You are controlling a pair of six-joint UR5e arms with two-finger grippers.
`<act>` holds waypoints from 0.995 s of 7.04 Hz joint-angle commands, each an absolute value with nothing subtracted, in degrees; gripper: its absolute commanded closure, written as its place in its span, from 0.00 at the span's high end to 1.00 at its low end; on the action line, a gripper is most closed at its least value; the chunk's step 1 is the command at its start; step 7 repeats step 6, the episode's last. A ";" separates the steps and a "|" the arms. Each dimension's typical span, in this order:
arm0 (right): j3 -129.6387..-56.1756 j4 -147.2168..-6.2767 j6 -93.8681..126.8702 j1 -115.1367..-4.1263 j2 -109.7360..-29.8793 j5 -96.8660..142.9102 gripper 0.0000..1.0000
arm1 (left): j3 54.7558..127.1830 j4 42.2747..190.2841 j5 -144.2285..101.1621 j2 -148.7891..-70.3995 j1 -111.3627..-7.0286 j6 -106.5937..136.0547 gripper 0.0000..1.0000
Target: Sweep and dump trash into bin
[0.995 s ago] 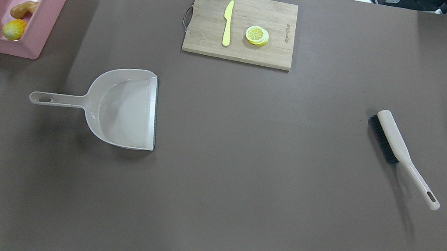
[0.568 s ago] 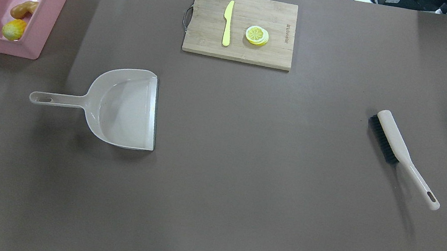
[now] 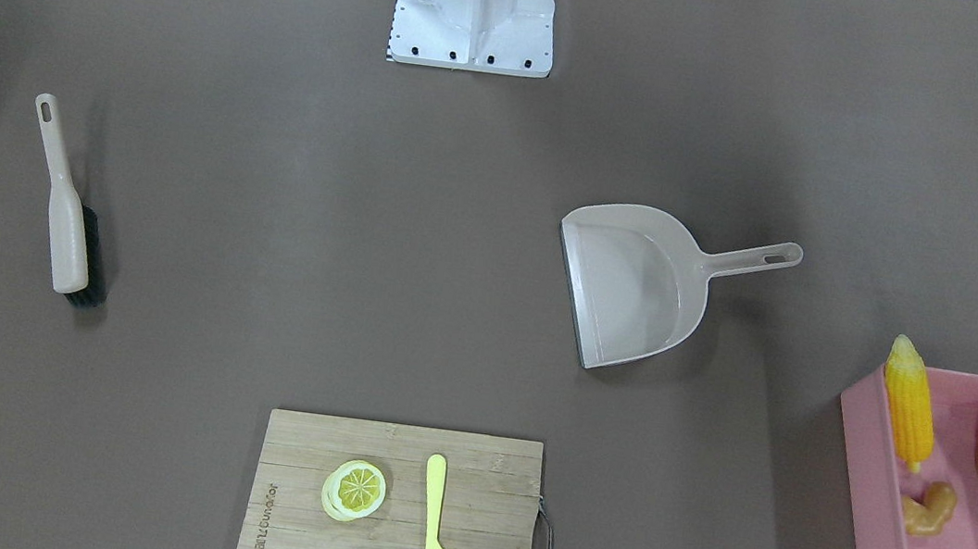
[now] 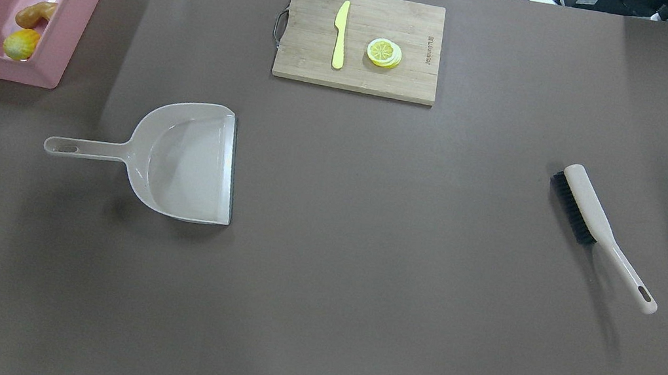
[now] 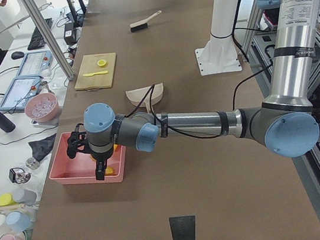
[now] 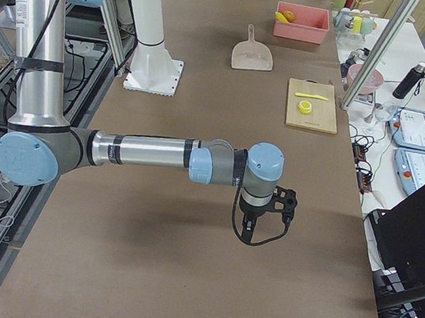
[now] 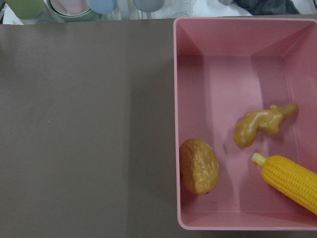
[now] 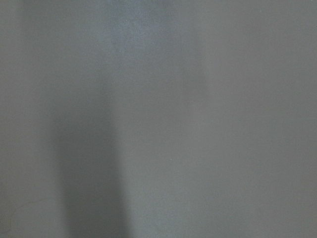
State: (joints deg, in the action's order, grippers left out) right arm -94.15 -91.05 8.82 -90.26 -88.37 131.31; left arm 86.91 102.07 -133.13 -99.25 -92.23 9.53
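Since all three pieces of trash already lie in the bin [image 7: 176, 99], you are judging an end state, and the risk now is undoing it. The potato [image 7: 198, 166] sits against one wall, the ginger [image 7: 262, 124] is against another, and the corn [image 7: 290, 181] leans in a corner. In the front view its tip seems to poke past the rim.

Your left gripper [image 5: 100, 171] hangs over the bin's edge. It shows only in the side view, so you cannot tell whether its fingers are wide or narrow. If that arm drops or swings low as it pulls away, it could catch the wall and shove or tip the bin. A jolt like that would most likely spill the corn, which rides highest.

Your right gripper [image 6: 260, 224] hangs above bare table, well apart from everything. Its fingers cannot be judged either.

The dustpan [image 4: 191, 166] lies flat and unloaded between the bin and the table's centre, and the brush [image 4: 594, 216] lies far off on the right side. Neither is held. A low sweep home by the left arm could clip the dustpan's handle and skid it. The board [image 4: 398, 25], with its knife [image 4: 340, 33] and lemon [image 4: 384, 53], is best left alone, since neither belongs in the bin.
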 commanded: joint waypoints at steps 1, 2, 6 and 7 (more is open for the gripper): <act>-94.66 -91.05 8.70 -90.26 -89.55 131.40 1.00 | 87.10 100.72 -130.61 -98.18 -92.02 8.88 0.98; -96.49 -91.05 8.35 -90.26 -91.13 131.66 1.00 | 86.14 100.72 -130.69 -98.17 -91.85 8.96 0.98; -98.44 -91.05 8.35 -90.26 -92.72 131.75 1.00 | 86.04 101.51 -131.22 -96.86 -91.50 9.05 0.98; -98.44 -91.05 8.35 -90.26 -92.72 131.75 1.00 | 86.04 101.51 -131.22 -96.86 -91.50 9.05 0.98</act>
